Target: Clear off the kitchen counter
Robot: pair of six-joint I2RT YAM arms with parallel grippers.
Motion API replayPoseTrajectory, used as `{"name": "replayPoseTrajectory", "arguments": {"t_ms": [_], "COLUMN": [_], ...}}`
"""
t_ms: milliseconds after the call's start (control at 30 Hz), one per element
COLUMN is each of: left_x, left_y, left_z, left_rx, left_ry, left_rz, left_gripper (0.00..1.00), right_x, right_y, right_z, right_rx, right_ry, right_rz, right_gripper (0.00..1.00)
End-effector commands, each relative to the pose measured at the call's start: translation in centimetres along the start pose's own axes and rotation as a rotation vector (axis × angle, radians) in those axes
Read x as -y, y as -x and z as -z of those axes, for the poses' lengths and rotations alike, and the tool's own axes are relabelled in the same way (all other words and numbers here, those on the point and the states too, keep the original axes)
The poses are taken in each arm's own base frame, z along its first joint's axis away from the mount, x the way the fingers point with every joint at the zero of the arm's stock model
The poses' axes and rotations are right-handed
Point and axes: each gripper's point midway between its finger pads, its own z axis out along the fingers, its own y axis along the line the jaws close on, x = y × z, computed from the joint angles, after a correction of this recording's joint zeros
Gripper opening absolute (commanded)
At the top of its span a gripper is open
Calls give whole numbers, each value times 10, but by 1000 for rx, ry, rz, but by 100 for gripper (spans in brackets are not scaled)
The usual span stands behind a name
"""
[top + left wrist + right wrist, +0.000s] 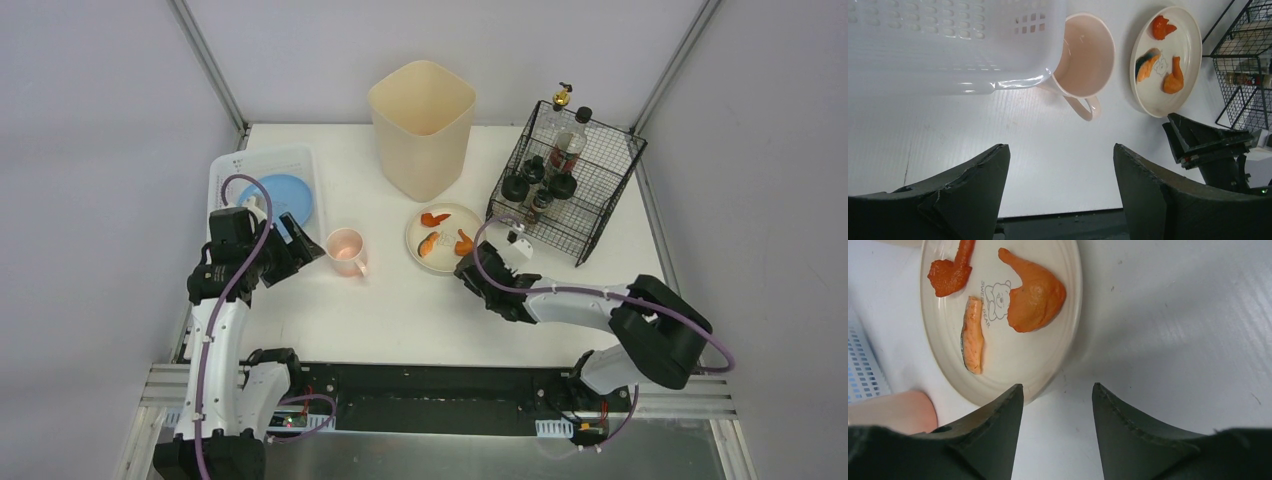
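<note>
The white kitchen counter [400, 310] holds a cream plate [443, 240] with three orange food pieces and a pink mug [346, 250]. The plate [1168, 60] and the mug [1087, 56] also show in the left wrist view. My right gripper [468, 266] is open and empty, its fingertips right at the plate's near rim [998, 390]. In the right wrist view the gripper [1058, 386] stands over bare counter beside that rim. My left gripper [298, 246] is open and empty, just left of the mug; it also shows in the left wrist view [1060, 146].
A white perforated basket [262, 185] with a blue plate inside sits at the back left. A tall cream bin [421, 127] stands at the back centre. A black wire rack [565, 180] with bottles stands at the back right. The counter's metal front edge [420, 385] runs along the bottom.
</note>
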Motion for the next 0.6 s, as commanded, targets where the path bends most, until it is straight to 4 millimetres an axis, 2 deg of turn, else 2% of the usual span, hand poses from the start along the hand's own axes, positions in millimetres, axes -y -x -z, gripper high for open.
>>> {"name": "replayPoseTrajectory", "arguments": {"t_ms": [0,367,567], "left_x": [0,1,2], "left_y": [-13,-16,-17], "left_z": [-3,1,1], "left_rx": [-61,-23,-20], "left_ry": [-26,-43,-46], "left_rz": [-38,-40,-44], "left_gripper": [77,77,78], "right_x": [-21,-15,-7], "right_y": [5,-3,-11], "right_z": [-12,-30,-34], "right_rx": [45,65,48], "right_ry": [36,16,0], "right_rz": [-111,-124,-124], "right_gripper": [55,46,27]}}
